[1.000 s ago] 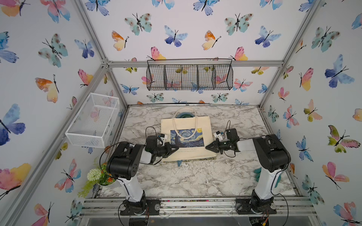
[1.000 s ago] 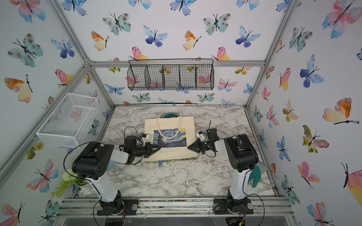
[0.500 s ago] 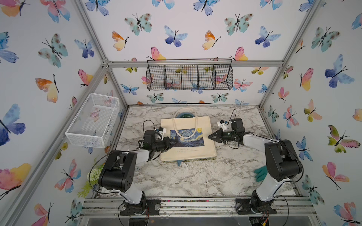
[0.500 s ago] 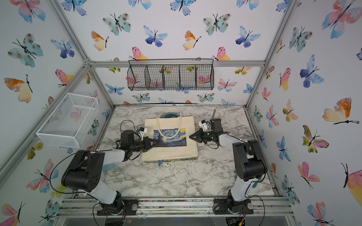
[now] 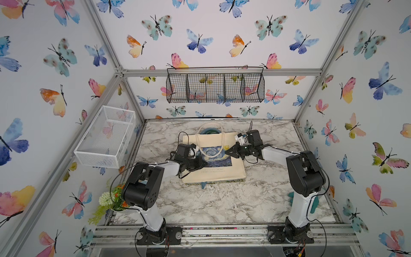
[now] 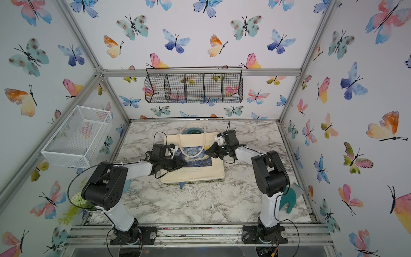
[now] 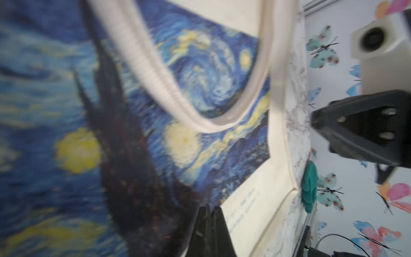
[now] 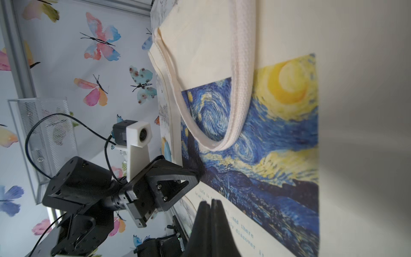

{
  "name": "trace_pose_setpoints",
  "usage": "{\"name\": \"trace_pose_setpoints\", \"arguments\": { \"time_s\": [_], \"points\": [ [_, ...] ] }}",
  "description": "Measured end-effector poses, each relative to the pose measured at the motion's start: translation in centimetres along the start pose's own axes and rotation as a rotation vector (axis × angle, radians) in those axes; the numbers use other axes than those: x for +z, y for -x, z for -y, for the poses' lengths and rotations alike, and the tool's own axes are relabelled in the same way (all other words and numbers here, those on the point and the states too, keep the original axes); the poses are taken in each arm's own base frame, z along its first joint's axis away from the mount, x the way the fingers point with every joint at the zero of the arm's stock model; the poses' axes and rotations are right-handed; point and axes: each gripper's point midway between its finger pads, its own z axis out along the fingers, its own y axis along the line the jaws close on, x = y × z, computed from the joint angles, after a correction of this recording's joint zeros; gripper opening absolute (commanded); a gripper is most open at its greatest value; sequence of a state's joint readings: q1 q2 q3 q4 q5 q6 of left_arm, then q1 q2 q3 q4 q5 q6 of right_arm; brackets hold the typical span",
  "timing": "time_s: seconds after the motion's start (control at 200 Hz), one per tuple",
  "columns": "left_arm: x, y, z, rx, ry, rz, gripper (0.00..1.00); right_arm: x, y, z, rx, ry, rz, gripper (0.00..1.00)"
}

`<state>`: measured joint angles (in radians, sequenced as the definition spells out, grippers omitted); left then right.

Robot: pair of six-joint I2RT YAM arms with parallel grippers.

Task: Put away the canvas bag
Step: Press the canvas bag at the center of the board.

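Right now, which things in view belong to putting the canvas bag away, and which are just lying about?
Job: canvas bag; left gripper and right gripper, both shut; black wire basket or white mesh basket, possible destinations.
Lying about: potted plant, teal mitt-like item, teal round item behind the bag.

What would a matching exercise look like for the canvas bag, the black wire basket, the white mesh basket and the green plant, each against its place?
Things:
1. canvas bag
2. black wire basket
3. white mesh basket
4. green plant

Places:
A. beside the left arm's base
B. lying flat on the marble table
C. hanging on the back wall
D. mounted on the side wall nearest the left arm

Pairs: 1-B, 2-C, 3-D, 4-A.
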<state>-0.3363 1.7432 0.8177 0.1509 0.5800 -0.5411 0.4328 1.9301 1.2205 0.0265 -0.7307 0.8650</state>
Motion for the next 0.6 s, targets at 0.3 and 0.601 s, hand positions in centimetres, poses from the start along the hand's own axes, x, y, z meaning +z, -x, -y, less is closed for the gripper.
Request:
{"name": "trace_pose_setpoints", "arguments": {
  "time_s": [0.3,0.601],
  "points": [
    [0.0,-0.2,-2.1,0.018,0.16,0.032,0.0,1.2,0.9,3.4,0.103,-0.178,0.1,0.01],
    [-0.2,0.0,-2.4,0.024,0.183,0.047,0.0,3.1,0.2,6.6,0.198,-0.238,0.089,0.02]
  ]
}}
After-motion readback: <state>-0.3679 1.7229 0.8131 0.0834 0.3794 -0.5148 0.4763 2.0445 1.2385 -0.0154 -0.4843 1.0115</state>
